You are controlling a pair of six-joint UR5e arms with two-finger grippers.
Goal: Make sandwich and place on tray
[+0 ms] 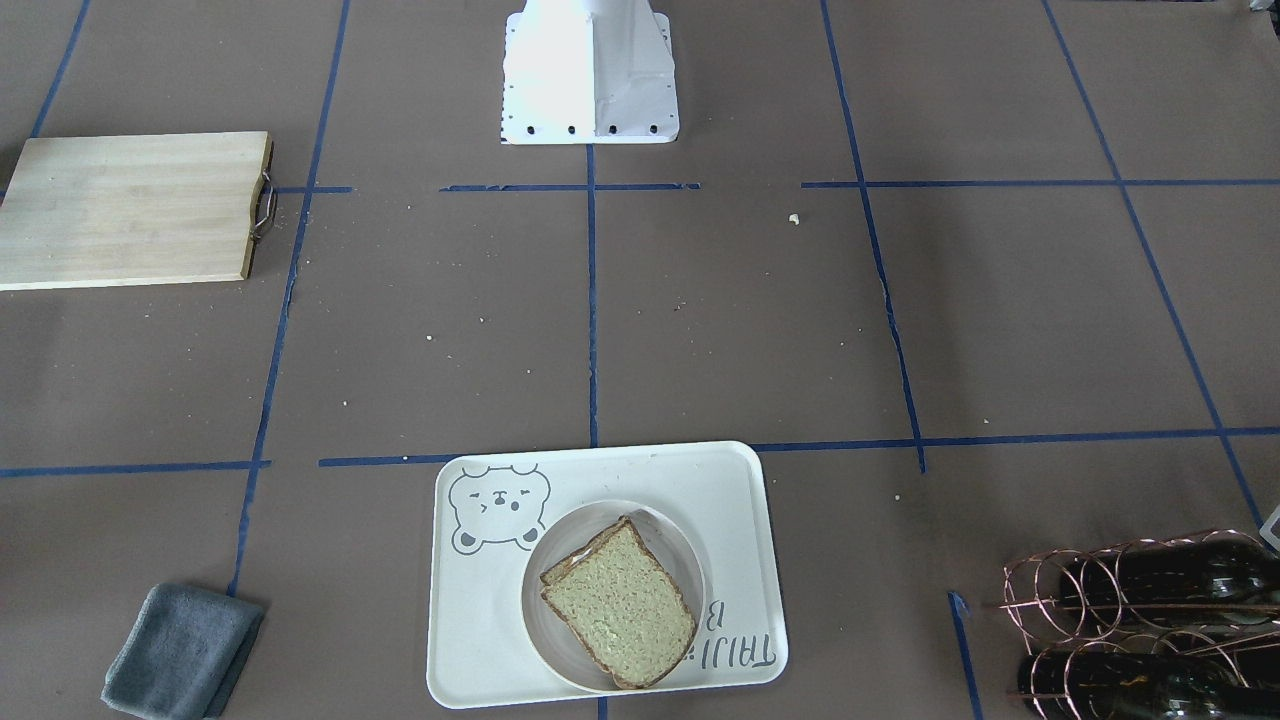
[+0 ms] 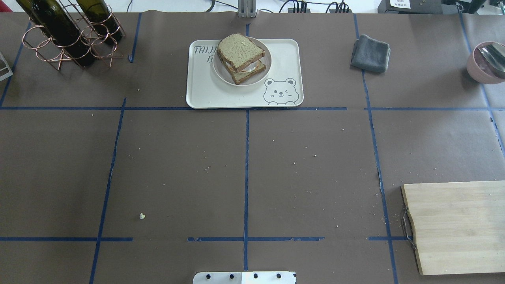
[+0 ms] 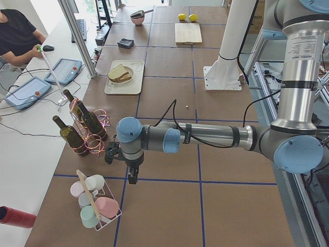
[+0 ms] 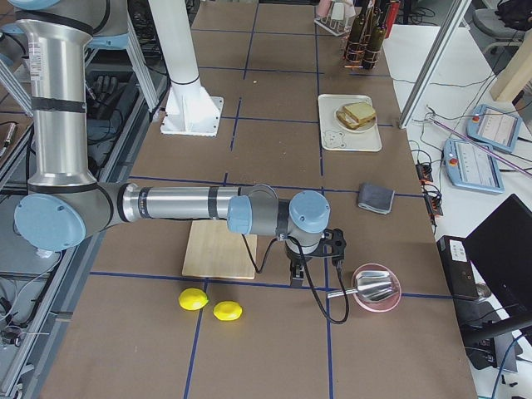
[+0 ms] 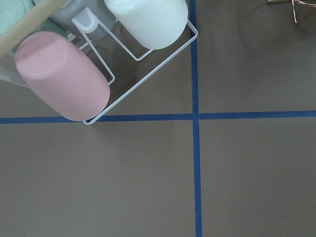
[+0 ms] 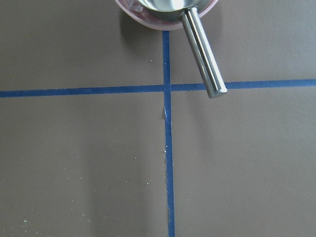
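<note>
On the tray (image 2: 205, 92), sandwich (image 2: 240, 53) atop a round plate (image 2: 263, 73), possibly egg (image 2: 252, 67) inside, left gripper (image 3: 132, 176) and right gripper (image 4: 297, 272) well apart, grip state untellable

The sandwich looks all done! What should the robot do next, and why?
Probably just pull both arms back to rest and stop. The sandwich is stacked, sitting on the plate on the tray. The left hand and right hand are far from it, at the table's ends.
</note>
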